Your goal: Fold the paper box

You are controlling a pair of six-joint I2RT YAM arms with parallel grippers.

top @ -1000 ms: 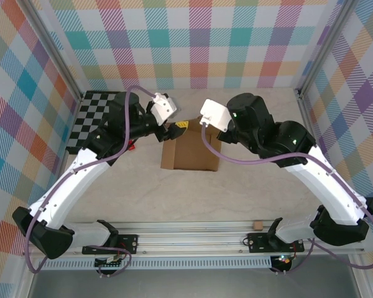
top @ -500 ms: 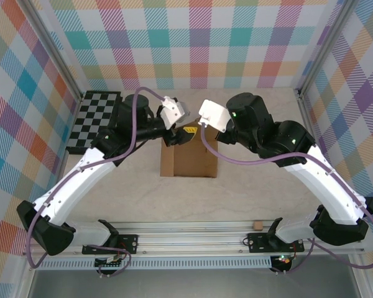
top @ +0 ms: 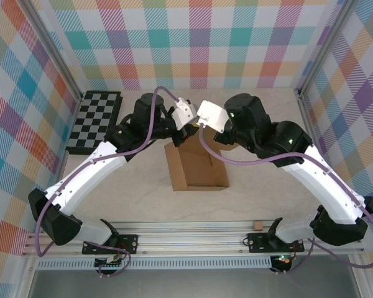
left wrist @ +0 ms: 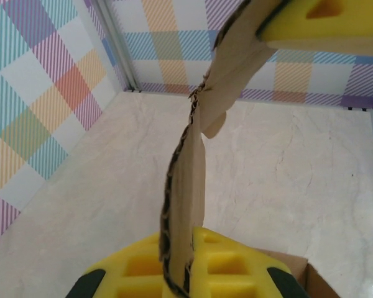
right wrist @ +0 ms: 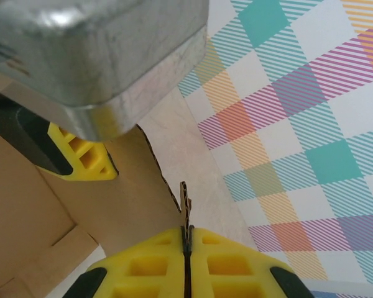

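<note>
— Just right of the chessboard (top: 94, 121), mid-table, two robot arms work on a brown paper box (top: 198, 166). What have they got hold of?

— A raised flap at the end of the box nearer the chessboard. The left claw (left wrist: 185, 273) is clamped tight on the flap's raw edge. The right claw (right wrist: 186, 257) pinches a thin cardboard edge the same way, its pads all but meeting. Both claws sit close together above that end.

— How will the cardboard behave?

— Light, I'd judge. It looks stiff across the panels but ready to hinge at the scored lines. The flap bows above the pads in the left wrist view, so a hard pull could crease it off the score or tear the fluted edge. Being so light, the whole box may slide on the smooth table (top: 143, 205) or lift rather than fold.

— Best place to grip?

— On a flap's edge close to its fold line, with the other claw steadying the body. A pinch at the free tip gives leverage but bends the board.

— Anything inside?

— Nothing seen. The box lies partly formed, with what looks like one side wall raised on the chessboard side. Its inside is bare cardboard as far as the overhead view shows, and the part under the claws is hidden.
</note>
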